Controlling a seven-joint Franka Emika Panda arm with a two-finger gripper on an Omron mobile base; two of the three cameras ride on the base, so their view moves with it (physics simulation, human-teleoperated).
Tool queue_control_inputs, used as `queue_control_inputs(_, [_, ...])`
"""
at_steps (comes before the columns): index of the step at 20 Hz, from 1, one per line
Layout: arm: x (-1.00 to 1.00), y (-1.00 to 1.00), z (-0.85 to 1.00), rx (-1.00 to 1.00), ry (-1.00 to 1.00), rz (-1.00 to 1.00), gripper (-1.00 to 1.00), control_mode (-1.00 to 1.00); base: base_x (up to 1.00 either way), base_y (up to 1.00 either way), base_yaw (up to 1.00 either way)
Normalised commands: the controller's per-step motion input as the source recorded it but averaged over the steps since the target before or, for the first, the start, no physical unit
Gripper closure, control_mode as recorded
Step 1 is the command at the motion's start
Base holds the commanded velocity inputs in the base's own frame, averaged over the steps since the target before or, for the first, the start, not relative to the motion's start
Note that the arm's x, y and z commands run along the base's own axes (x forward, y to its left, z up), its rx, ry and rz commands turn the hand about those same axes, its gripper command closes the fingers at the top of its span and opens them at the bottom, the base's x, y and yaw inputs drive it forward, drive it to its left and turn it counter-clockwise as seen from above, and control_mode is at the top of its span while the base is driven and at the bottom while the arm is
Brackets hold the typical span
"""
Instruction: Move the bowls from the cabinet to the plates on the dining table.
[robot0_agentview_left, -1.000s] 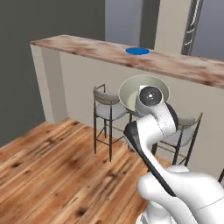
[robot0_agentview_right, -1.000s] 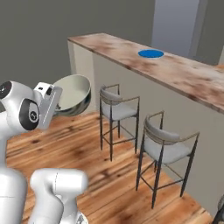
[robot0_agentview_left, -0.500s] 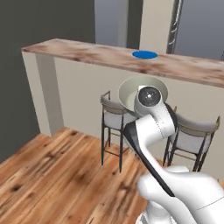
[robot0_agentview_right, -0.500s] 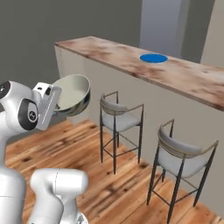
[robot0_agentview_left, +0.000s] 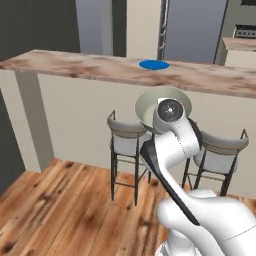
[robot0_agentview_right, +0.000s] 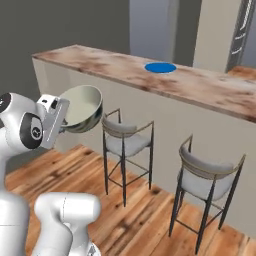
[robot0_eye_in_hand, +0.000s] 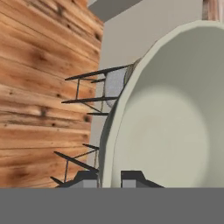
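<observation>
My gripper (robot0_eye_in_hand: 109, 176) is shut on the rim of a bowl (robot0_eye_in_hand: 168, 127), one finger on each side of its wall. The bowl (robot0_agentview_right: 83, 107) is grey stone-look outside and pale beige inside. It is held tipped on its side at chest height, in front of the robot's hand. From the left base view, the bowl (robot0_agentview_left: 149, 103) shows behind the wrist. A plain blue plate (robot0_agentview_left: 154, 64) (robot0_agentview_right: 160, 67) lies on the dining table (robot0_agentview_left: 75, 66) (robot0_agentview_right: 102, 64), beyond and above the bowl. The cabinet is out of view.
Two bar stools (robot0_agentview_left: 127, 138) (robot0_agentview_left: 220, 151) stand against the table's cream side, right ahead of the arm; they also show from the right (robot0_agentview_right: 125, 138) (robot0_agentview_right: 207, 175). Wooden floor (robot0_agentview_left: 60, 205) lies between the base and the stools. Tall grey panels (robot0_agentview_left: 194, 27) rise behind the table.
The whole picture has shifted: the base has moved, so the table and stools now sit nearer and more square ahead. The bowl stays in the shut gripper, held the same way.
</observation>
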Motion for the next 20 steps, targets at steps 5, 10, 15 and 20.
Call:
queue_control_inputs(5, [0.0,0.0,0.0,0.0,0.0,0.0,1.0,1.0,0.23,0.62,-0.36])
queue_control_inputs(10, [0.0,0.0,0.0,0.0,0.0,0.0,1.0,1.0,0.25,0.66,-0.34])
queue_control_inputs(15, [0.0,0.0,0.0,0.0,0.0,0.0,1.0,1.0,0.26,0.65,-0.32])
queue_control_inputs(20, [0.0,0.0,0.0,0.0,0.0,0.0,1.0,1.0,0.23,0.54,-0.3])
